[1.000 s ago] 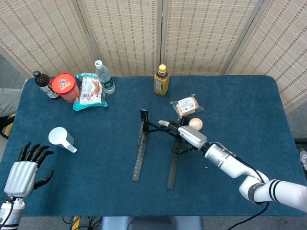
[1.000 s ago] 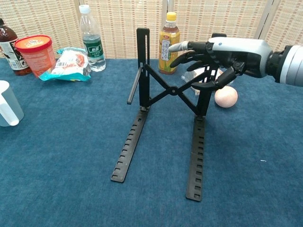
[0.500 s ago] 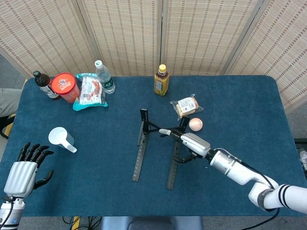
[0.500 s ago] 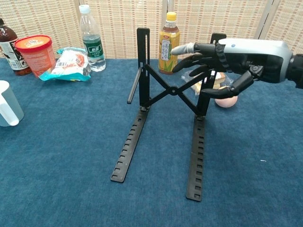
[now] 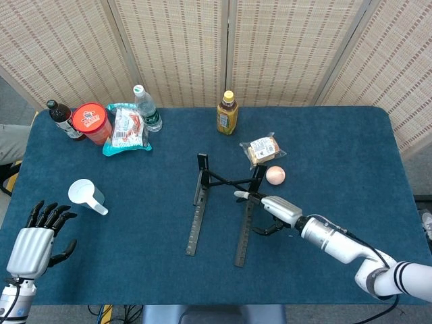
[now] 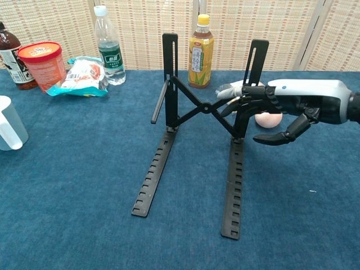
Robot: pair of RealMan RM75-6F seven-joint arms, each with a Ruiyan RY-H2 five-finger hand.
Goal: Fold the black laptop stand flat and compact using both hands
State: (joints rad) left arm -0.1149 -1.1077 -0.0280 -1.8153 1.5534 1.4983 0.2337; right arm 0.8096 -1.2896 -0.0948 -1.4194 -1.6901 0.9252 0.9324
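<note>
The black laptop stand [image 6: 202, 124] stands unfolded mid-table, two slotted rails on the cloth, two uprights and a crossed brace [image 5: 226, 181] between them. My right hand [image 6: 281, 107] hovers beside the right upright [image 6: 254, 62], fingers spread and holding nothing; in the head view the right hand [image 5: 273, 210] is just right of the right rail [image 5: 244, 229]. My left hand [image 5: 37, 236] hangs open at the table's front-left corner, far from the stand.
A white cup [image 5: 86, 195] lies front left. At the back stand a dark bottle [image 5: 62, 119], a red tub [image 5: 92, 123], a snack bag [image 5: 127, 128], a water bottle [image 5: 146, 108] and a yellow drink bottle [image 5: 227, 113]. A wrapped bun [image 5: 262, 149] and a peach-coloured ball [image 5: 275, 175] sit right of the stand.
My right hand has let go of the stand's right upright, dropping and pulling back toward me, now clear of the upright's top. The stand and left hand have not moved.
</note>
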